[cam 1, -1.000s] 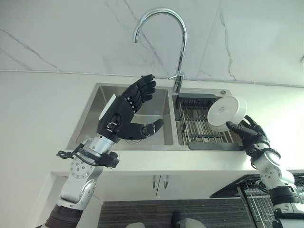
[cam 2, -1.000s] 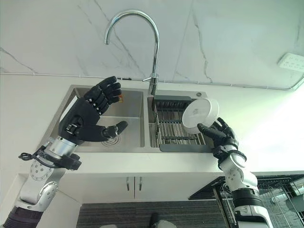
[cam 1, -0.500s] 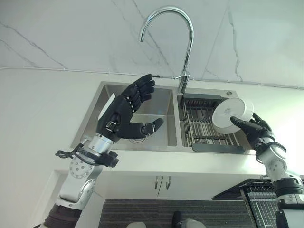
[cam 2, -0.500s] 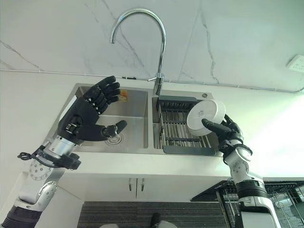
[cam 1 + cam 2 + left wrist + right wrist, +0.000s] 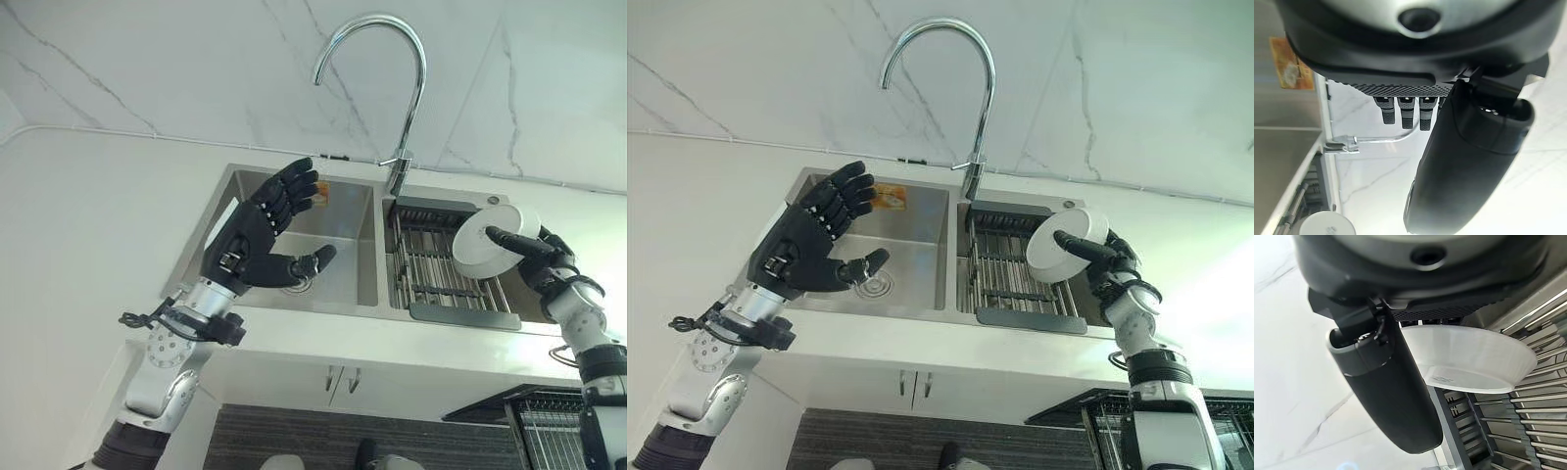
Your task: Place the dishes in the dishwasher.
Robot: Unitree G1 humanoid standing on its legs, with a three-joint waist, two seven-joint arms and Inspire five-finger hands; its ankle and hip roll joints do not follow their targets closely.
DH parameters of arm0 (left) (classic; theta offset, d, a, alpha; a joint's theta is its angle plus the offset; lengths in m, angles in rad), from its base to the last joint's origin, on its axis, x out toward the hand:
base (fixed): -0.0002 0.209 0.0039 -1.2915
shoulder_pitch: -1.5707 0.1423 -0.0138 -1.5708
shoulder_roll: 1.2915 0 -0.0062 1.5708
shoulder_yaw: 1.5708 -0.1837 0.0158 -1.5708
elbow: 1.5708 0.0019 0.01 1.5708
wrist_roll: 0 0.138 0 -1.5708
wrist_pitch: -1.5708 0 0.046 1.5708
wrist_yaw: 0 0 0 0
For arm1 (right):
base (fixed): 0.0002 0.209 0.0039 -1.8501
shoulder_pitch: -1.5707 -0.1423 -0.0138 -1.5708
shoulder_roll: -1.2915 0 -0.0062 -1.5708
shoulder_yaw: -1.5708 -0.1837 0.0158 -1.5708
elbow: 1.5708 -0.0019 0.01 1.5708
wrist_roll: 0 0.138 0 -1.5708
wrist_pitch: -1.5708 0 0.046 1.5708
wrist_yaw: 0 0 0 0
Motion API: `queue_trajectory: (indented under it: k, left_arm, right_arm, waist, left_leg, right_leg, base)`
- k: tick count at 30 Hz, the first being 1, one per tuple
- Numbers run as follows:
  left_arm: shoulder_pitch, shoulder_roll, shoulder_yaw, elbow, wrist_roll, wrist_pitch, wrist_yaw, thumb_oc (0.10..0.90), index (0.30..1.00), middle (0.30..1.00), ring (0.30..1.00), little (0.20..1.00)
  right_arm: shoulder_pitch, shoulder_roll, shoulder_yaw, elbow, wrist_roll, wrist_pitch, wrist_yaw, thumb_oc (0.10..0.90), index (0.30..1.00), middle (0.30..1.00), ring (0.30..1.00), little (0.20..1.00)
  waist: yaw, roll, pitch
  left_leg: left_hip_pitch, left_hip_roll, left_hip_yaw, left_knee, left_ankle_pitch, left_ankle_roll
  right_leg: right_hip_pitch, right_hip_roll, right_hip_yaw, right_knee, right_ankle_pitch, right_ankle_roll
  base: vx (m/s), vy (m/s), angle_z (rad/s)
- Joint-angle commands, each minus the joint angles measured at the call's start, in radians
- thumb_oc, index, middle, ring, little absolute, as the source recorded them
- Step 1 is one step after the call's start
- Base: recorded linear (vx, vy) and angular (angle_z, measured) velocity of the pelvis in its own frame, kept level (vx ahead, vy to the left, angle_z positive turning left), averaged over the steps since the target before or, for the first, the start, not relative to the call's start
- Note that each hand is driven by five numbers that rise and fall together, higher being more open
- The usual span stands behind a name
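The right robot hand (image 5: 545, 262) sits at the right edge of the head views, its arm rising from the lower right corner. It is open around a white dish (image 5: 493, 238) on edge: the thumb lies across the dish's flat underside, and in the right wrist view the fingers sit behind the dish (image 5: 1469, 358), not yet closed on it. The dish is tilted with its underside toward the camera. It stands in the metal rack (image 5: 438, 272) that fills the right basin of the sink (image 5: 257, 188), right of centre in the frame.

The left robot hand (image 5: 257, 233) is at centre left, raised over the left basin. Its arm comes up from the lower left corner, bent at the elbow. The palm faces right, the fingers are spread and only slightly bent, pointing to the upper right, and the thumb juts out to the right. It holds nothing. In the left wrist view its fingertips (image 5: 1405, 112) show in a row with nothing between them and the thumb.

A small orange object (image 5: 888, 198) lies at the back of the left basin, just past the left fingertips. The curved tap (image 5: 387, 73) stands at top centre behind the divider between the basins. The white bench (image 5: 88, 215) surrounds the sink. A wire dishwasher rack (image 5: 554, 426) shows in the lower right corner, below the bench edge.
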Motion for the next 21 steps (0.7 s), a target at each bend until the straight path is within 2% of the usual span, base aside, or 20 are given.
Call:
queue_trajectory:
  k: [1,3,4,5,7,8,15,21]
  left_arm:
    - [-0.076,0.053,-0.018,-0.098,-0.041,-0.082,0.002,0.800,0.900,0.900,0.900,0.900]
    - [-0.073,0.053,-0.017,-0.094,-0.039,-0.080,-0.003,0.800,0.900,0.900,0.900,0.900]
    - [-0.074,0.052,-0.019,-0.094,-0.039,-0.078,-0.003,0.800,0.900,0.900,0.900,0.900]
    - [-0.076,0.053,-0.020,-0.095,-0.041,-0.074,-0.002,0.800,0.900,0.900,0.900,0.900]
    - [-0.083,0.060,-0.028,-0.091,-0.046,-0.070,0.000,0.800,0.900,0.900,0.900,0.900]
    - [-0.087,0.063,-0.033,-0.091,-0.047,-0.066,0.002,0.800,0.900,0.900,0.900,0.900]
    - [-0.108,0.074,-0.052,-0.091,-0.051,-0.039,0.004,0.800,0.900,0.900,0.900,0.900]
    - [-0.119,0.078,-0.067,-0.091,-0.047,-0.024,0.014,0.800,0.900,0.900,0.900,0.900]
  right_arm:
    - [-0.161,-0.113,0.025,0.013,0.048,-0.061,0.054,0.800,0.900,0.900,0.900,0.900]
    - [-0.173,-0.118,0.032,0.037,0.050,-0.029,0.063,0.800,0.900,0.900,0.900,0.900]
    - [-0.177,-0.120,0.038,0.053,0.046,-0.013,0.069,0.776,0.865,0.865,0.865,0.865]
    - [-0.179,-0.121,0.042,0.065,0.039,-0.001,0.070,0.591,0.587,0.587,0.587,0.587]
    - [-0.192,-0.130,0.059,0.117,0.028,0.049,0.095,0.489,0.434,0.434,0.434,0.434]
    - [-0.200,-0.132,0.068,0.150,0.020,0.065,0.110,0.400,0.300,0.300,0.300,0.300]
    - [-0.254,-0.147,0.107,0.288,-0.032,0.104,0.178,0.400,0.300,0.300,0.300,0.300]
    - [-0.301,-0.146,0.129,0.353,-0.052,0.087,0.145,0.400,0.300,0.300,0.300,0.300]
  waist:
    - [0.028,-0.007,-0.065]
    - [0.031,-0.007,-0.066]
    - [0.033,-0.007,-0.067]
    - [0.034,-0.007,-0.067]
    - [0.038,-0.008,-0.067]
    - [0.042,-0.008,-0.067]
    - [0.054,-0.008,-0.068]
    - [0.059,0.004,-0.068]
  left_leg:
    - [0.016,0.020,0.011,-0.042,-0.057,-0.046]
    - [0.015,0.019,0.010,-0.042,-0.057,-0.047]
    - [0.015,0.018,0.009,-0.042,-0.056,-0.047]
    - [0.014,0.018,0.009,-0.042,-0.055,-0.047]
    - [0.013,0.017,0.008,-0.042,-0.054,-0.048]
    - [0.013,0.017,0.008,-0.042,-0.053,-0.048]
    - [0.011,0.015,0.008,-0.042,-0.051,-0.046]
    - [0.006,0.014,0.011,-0.042,-0.048,-0.044]
  right_leg:
    - [0.022,-0.051,-0.035,0.124,-0.209,0.088]
    - [0.024,-0.051,-0.035,0.124,-0.211,0.088]
    - [0.025,-0.051,-0.035,0.124,-0.212,0.087]
    - [0.026,-0.051,-0.036,0.124,-0.212,0.087]
    - [0.028,-0.053,-0.038,0.124,-0.212,0.089]
    - [0.029,-0.054,-0.040,0.124,-0.212,0.089]
    - [0.031,-0.056,-0.042,0.124,-0.213,0.092]
    - [0.031,-0.061,-0.041,0.124,-0.213,0.095]
  base:
    - [0.00,0.000,0.00]
    - [0.00,0.000,0.00]
    - [0.00,0.000,0.00]
    - [0.00,0.000,0.00]
    - [0.00,0.004,0.02]
    - [0.00,0.006,0.04]
    - [0.00,0.000,0.01]
    - [-0.03,0.032,0.01]
